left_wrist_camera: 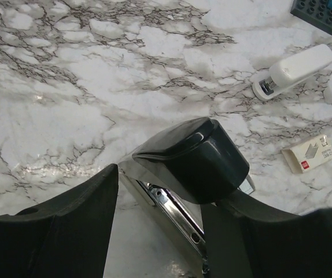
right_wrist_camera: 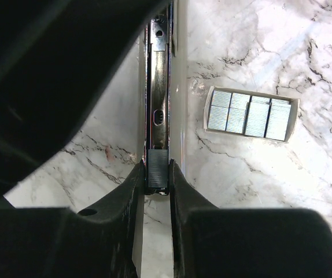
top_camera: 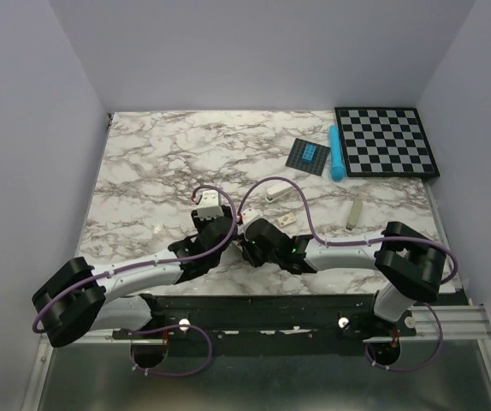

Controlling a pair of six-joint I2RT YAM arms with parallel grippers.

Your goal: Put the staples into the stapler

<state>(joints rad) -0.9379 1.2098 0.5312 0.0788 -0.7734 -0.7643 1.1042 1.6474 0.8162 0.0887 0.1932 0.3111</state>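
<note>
The black stapler [left_wrist_camera: 195, 156] lies between my two grippers with its cover raised and its silver channel [right_wrist_camera: 157, 92] bared. My left gripper [left_wrist_camera: 160, 197] stands open around the raised cover, with a wide gap on its left side. My right gripper [right_wrist_camera: 156, 174] is shut on the front end of the channel, where a grey strip of staples [right_wrist_camera: 158, 164] sits between its fingers. An open white tray of staples [right_wrist_camera: 251, 114] holding several strips lies just beside the stapler. The small white box [left_wrist_camera: 309, 155] lies to the right. From above, both grippers meet at the stapler [top_camera: 244, 233].
A white oblong block [top_camera: 275, 190] lies just beyond the grippers, and a beige bar [top_camera: 354, 214] to the right. At the far right stand a checkered board [top_camera: 387, 141], a light-blue stick [top_camera: 336, 154] and a dark square pad [top_camera: 308, 156].
</note>
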